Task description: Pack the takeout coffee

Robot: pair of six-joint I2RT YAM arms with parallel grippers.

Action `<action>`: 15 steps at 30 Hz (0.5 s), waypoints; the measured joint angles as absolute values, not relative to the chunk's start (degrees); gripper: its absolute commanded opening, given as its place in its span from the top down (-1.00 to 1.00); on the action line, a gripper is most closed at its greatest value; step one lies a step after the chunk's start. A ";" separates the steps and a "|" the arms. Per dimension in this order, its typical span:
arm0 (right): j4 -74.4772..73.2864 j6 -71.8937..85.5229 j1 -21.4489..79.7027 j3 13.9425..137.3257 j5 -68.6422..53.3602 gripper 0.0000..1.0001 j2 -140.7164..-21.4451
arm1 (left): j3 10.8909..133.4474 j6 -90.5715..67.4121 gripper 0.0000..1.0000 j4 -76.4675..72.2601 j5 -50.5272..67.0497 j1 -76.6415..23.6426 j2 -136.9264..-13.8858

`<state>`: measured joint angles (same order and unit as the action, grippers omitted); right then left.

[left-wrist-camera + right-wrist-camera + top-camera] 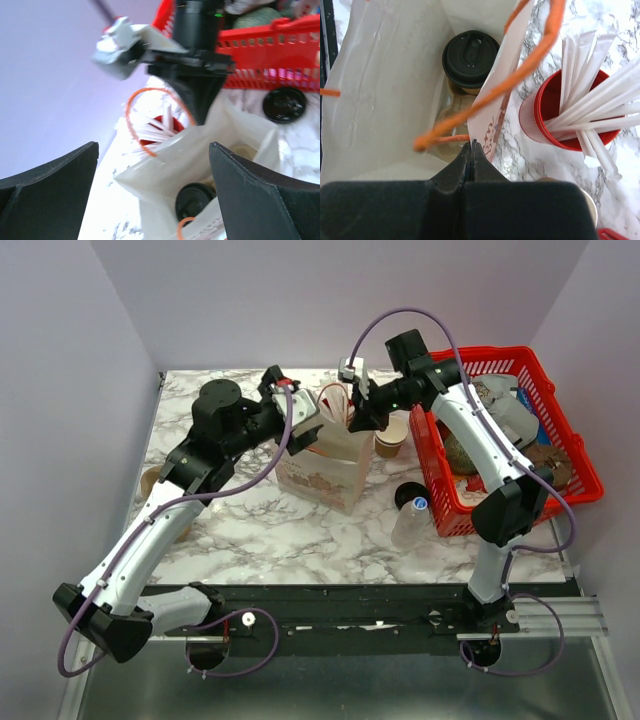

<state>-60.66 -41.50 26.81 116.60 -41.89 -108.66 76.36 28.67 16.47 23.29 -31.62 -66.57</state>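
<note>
Our right pincer (471, 150) pinches the paper bag (380, 90) by its rim. Just beyond its tips, deep inside, stands the takeout coffee (470, 57). Opposite, our left pincer (152, 175) gapes wide, empty. We should hold the rim steady and lift nothing.

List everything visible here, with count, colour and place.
takeout coffee: one, tan with black lid, inside the bag
paper bag: one, white with orange handles, table centre
red cup: one, red, behind the bag, holds white straws
lidless cup: one, tan, between bag and basket
loose lid: one, black, before the basket
bottle: one, clear, blue cap, beside that lid
basket: one, red, right side
table: one, white marble
left gripper: one, black, jaws open, by the bag
right gripper: one, black, jaws shut, at bag's rim
</note>
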 measured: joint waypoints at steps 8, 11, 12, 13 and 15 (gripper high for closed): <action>-64.60 -41.67 25.78 117.67 -42.26 0.91 -108.75 | 80.53 22.35 -0.97 15.84 16.23 -25.06 -69.32; -64.88 -41.78 25.76 117.23 -42.46 0.38 -108.38 | 82.39 19.22 -0.97 15.99 14.66 -22.41 -71.20; -64.93 -41.85 25.76 116.92 -42.48 0.25 -108.18 | 82.91 17.85 -0.97 16.14 14.48 -21.56 -71.94; -65.12 -41.87 25.74 116.68 -42.46 0.14 -107.96 | 83.18 16.86 -0.97 16.23 14.48 -21.02 -72.44; -65.45 -41.06 25.58 116.62 -42.39 -0.12 -107.72 | 83.24 13.82 -0.97 16.64 14.59 -19.77 -73.63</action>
<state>-65.45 -41.06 25.58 116.62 -42.39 -107.72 83.24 13.82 16.64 14.59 -19.77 -73.63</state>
